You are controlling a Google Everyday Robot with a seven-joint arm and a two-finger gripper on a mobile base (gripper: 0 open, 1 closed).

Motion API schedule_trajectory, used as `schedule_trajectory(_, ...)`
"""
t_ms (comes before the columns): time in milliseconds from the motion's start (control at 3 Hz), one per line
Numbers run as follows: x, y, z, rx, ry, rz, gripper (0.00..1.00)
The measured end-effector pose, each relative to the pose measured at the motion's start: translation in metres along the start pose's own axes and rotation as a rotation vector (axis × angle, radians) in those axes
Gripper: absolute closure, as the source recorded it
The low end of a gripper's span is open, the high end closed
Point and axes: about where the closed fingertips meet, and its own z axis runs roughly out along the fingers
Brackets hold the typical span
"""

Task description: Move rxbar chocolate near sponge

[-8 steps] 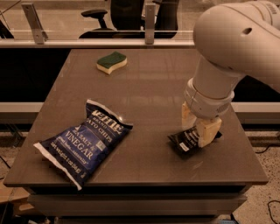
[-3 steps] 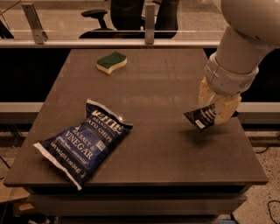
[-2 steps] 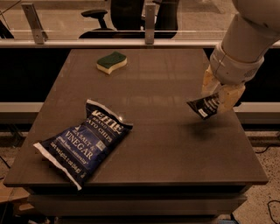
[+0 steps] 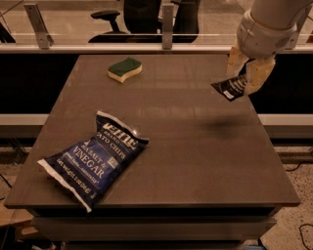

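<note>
Brown and bare-topped, the table fills the room's foreground as a robot's pale arm reaches in over its 2 o'clock corner. One container lies on the surface: a dark blue chip bag, flat toward 8 o'clock, one end pointing at the table's middle and the other at the front-left edge. The bag looks closed, and what is inside cannot be seen from where I stand.

The gripper hangs over the right side of the table at about 2 o'clock. Its two cream-coloured fingers point downward and are clamped on a chocolate bar. The bar, a small black wrapper with white lettering, is pinched at one end and juts out from between the fingers toward 9 o'clock, tilted rather than level. It is held clear of the tabletop, and a soft shadow falls on the surface at 6 o'clock from it.

The sponge, green on top and pale yellow below, sits flat near the far edge at about 11 o'clock, well apart from both the bar and the chip bag.

Behind the table a metal rail runs from side to side. Dark office chairs stand beyond it at 12 o'clock.
</note>
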Motion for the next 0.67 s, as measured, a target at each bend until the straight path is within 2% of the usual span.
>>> schedule_trajectory(667,0.011,-0.067,-0.01,0.028,-0.002,-0.05,1.0)
